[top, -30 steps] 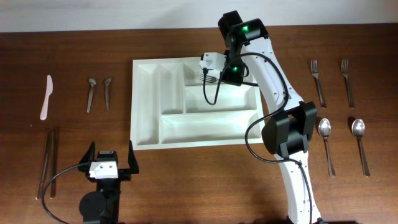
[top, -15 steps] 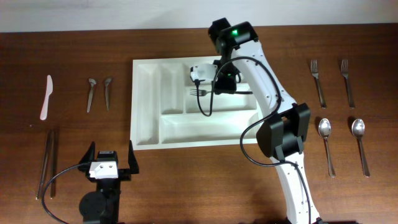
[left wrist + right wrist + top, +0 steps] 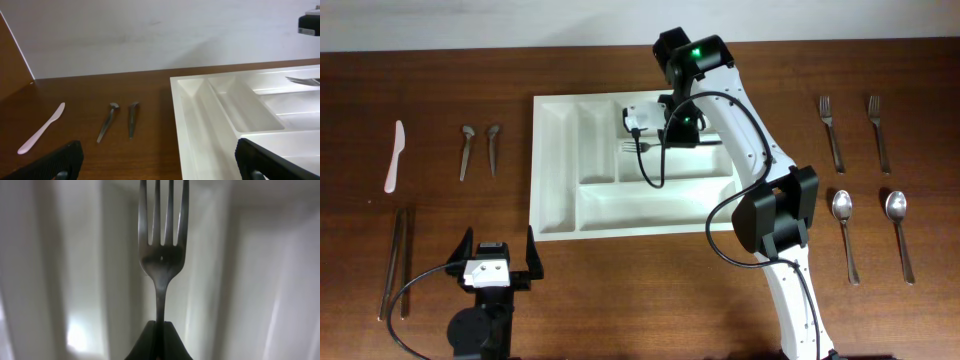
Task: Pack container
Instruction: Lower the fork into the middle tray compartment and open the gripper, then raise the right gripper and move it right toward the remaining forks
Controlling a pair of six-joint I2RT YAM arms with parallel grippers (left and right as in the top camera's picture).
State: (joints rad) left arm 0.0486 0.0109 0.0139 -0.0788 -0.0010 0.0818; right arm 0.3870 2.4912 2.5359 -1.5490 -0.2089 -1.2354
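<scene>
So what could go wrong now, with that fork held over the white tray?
Two things, perhaps. The right gripper pinches the fork only by its thin handle, so it might swivel or slip before release. In the overhead view the tines sit close to the divider beside the upright compartments of the container, so the fork could land propped on that wall rather than flat in the long compartment.

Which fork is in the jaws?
The fork over the container, held by the right gripper; the other two forks lie on the table.
</scene>
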